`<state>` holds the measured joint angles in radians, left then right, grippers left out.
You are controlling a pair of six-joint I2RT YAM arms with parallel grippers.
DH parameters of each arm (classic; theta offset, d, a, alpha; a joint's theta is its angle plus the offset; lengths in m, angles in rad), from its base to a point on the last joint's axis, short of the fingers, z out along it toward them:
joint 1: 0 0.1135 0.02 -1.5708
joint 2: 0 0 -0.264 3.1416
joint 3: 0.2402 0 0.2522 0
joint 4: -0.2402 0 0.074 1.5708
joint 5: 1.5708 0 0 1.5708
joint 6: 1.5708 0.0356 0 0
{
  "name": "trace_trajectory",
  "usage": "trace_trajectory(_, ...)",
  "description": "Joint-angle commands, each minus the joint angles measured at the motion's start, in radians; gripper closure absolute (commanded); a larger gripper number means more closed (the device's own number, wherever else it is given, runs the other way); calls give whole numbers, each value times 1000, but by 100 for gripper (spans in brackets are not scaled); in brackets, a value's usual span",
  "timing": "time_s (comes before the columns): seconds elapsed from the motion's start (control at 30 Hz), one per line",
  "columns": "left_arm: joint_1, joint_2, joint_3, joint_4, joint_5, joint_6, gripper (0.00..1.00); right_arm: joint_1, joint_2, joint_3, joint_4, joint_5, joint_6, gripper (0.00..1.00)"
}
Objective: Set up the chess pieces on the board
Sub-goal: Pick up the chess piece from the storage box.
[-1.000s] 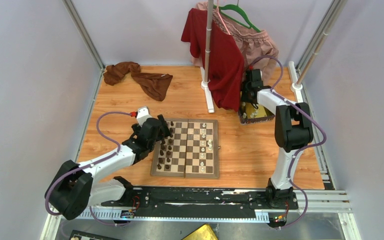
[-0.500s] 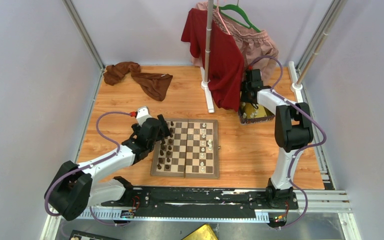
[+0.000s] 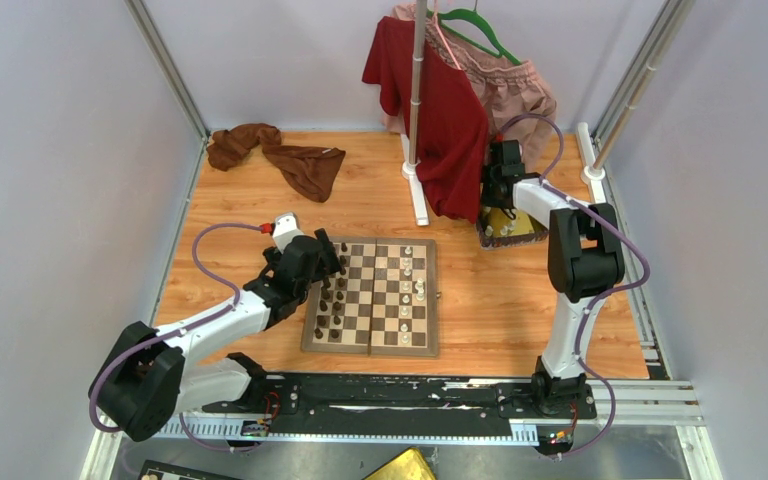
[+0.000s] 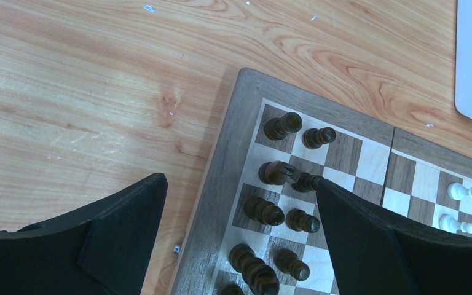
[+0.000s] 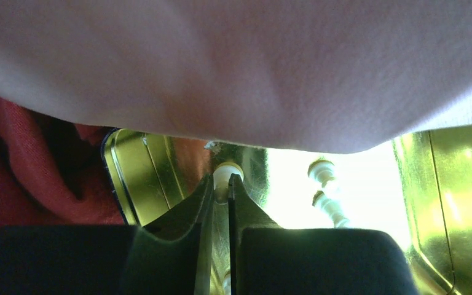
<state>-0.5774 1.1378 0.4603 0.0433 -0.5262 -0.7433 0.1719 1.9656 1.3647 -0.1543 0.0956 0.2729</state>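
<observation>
1. Your right pincer [image 5: 220,184] is pressed onto one cream-white piece [image 5: 228,174], whose base shows above the tips.
2. Expect it to be light, hard and smooth, and likely to swivel, so hold it below the head.
3. The gold tray [image 5: 132,166] lies beneath, with spare white pieces [image 5: 321,169] just right of the tips.
4. The board [image 3: 370,351] is well apart, and your left pincer [image 4: 239,181] hangs spread and empty over its dark pieces [image 4: 264,212].

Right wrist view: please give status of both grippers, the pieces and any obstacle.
Left gripper open over square wooden chessboard corner. Right gripper shut on cream-white turned chess piece in gold metal tray. Pale pink hanging garment drapes above it.
</observation>
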Motion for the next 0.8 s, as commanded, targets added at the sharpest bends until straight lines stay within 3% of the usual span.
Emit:
trace_trajectory(0.0, 5, 2, 29, 17, -15, 5, 0, -15, 10, -13, -27, 2, 4, 94)
trace_trajectory(0.07, 5, 1, 29, 16, -14, 5, 0, -15, 2, -13, -30, 9, 3, 100)
trace_trajectory(0.77, 5, -106, 30, -73, -12, 9, 0, 45, -251, -140, -64, 85, 3, 100)
